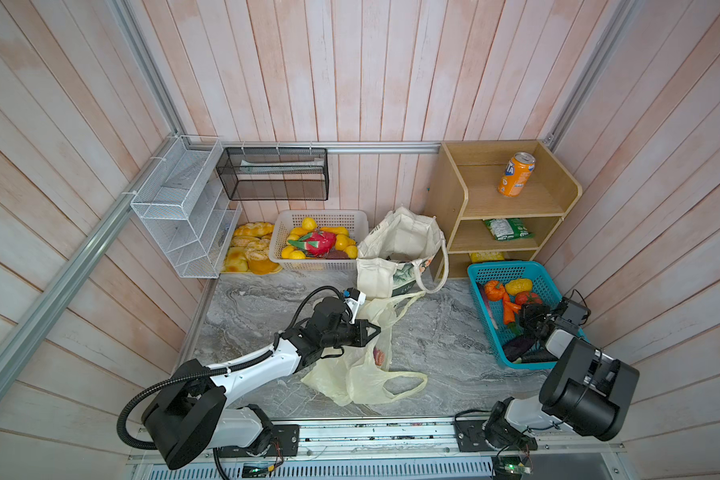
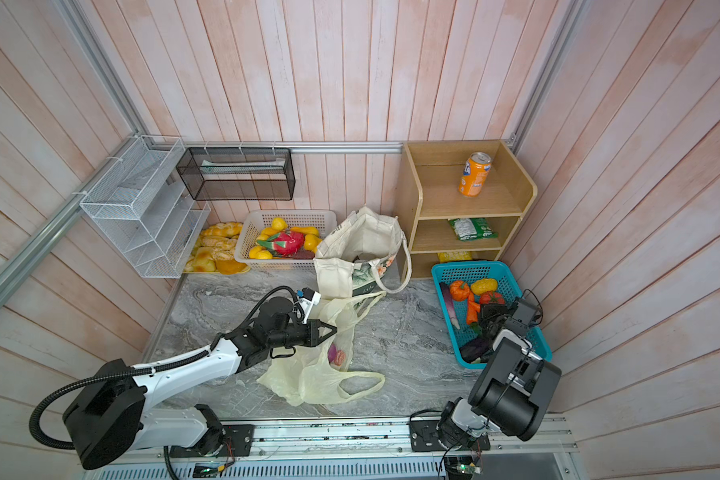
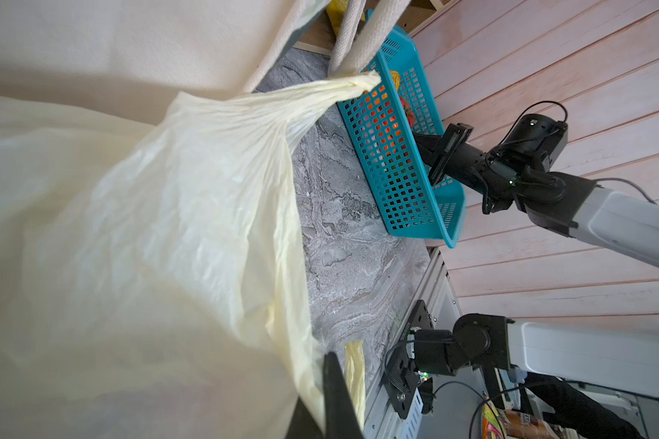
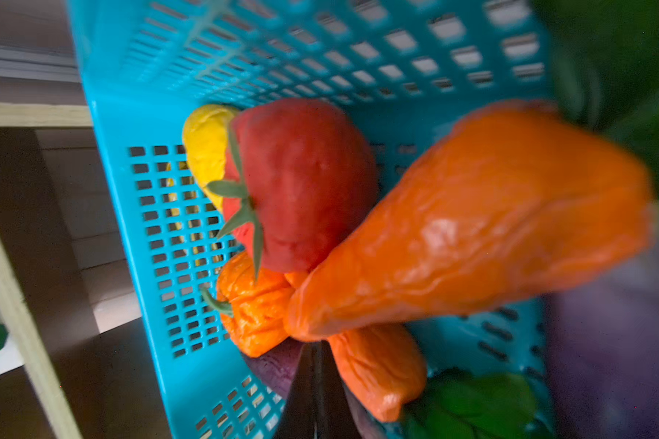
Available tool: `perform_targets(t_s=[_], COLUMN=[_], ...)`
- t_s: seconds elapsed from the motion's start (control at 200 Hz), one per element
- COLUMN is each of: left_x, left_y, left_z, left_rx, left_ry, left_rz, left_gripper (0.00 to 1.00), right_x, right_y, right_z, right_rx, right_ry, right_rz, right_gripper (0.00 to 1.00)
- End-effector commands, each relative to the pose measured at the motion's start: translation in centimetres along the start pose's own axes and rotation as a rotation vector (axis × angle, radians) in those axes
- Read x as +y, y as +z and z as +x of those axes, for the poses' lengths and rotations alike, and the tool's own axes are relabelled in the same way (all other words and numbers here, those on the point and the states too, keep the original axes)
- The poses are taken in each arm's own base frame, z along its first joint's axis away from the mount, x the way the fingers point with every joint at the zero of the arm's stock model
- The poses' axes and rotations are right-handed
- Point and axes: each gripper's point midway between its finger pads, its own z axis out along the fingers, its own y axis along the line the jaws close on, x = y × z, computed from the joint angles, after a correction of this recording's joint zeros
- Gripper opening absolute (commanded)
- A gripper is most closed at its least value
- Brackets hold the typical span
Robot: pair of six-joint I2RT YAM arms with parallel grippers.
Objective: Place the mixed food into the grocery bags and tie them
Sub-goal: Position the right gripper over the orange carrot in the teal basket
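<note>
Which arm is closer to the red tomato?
The right arm: its jaws are in the blue basket beside the tomato. The left arm is farther off, jaws shut on the yellow plastic bag.

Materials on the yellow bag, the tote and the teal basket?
The pale-yellow bag looks like thin plastic film: translucent, crinkled, contents showing through. The tote looks like woven cream canvas, matte, with a leaf print. The teal basket is probably rigid moulded plastic: slightly glossy, with a regular grid of holes.

Pink plank walls [image 1: 350,62] close round my grey marbled bench [image 1: 433,345]; against them, a wooden shelf unit [image 1: 447,199], a white wire rack [image 1: 175,208], a black mesh rack [image 1: 273,174].
</note>
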Motion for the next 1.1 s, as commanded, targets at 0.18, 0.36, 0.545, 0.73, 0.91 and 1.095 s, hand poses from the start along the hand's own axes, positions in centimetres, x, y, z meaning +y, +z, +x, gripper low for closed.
perform_targets(t_s=[0.18, 0.36, 0.545, 0.73, 0.91, 1.095], left_x=[-0.6, -0.8, -0.8, -1.1, -1.0, -0.9], left_y=[0.1, 0.0, 0.0, 0.1, 0.0, -0.1], left_z=[-0.9, -1.0, -1.0, -1.2, -1.1, -1.0], left_rx=[-0.010, -0.012, -0.012, -0.009, -0.007, -0.007], left_ry=[0.019, 0.019, 0.023, 0.032, 0.038, 0.040], left_rz=[0.009, 0.013, 0.013, 0.019, 0.015, 0.026], left_gripper=[0.00, 0.00, 0.00, 0.00, 0.00, 0.00], right_x=[4.5, 3.2, 2.5, 1.9, 1.9, 0.5], right_y=[-2.7, -1.5, -0.2, -0.2, -0.1, -0.3], right_z=[1.1, 1.3, 1.1, 1.3, 2.1, 2.1], right_rx=[-0.020, 0.014, 0.063, 0.067, 0.055, 0.034], right_ry=[-0.077, -0.045, -0.217, -0.388, -0.572, -0.656], right_rz=[-0.115, -0.053, 0.083, 0.163, 0.252, 0.346], right_gripper=[0.00, 0.47, 0.59, 0.60, 0.59, 0.59])
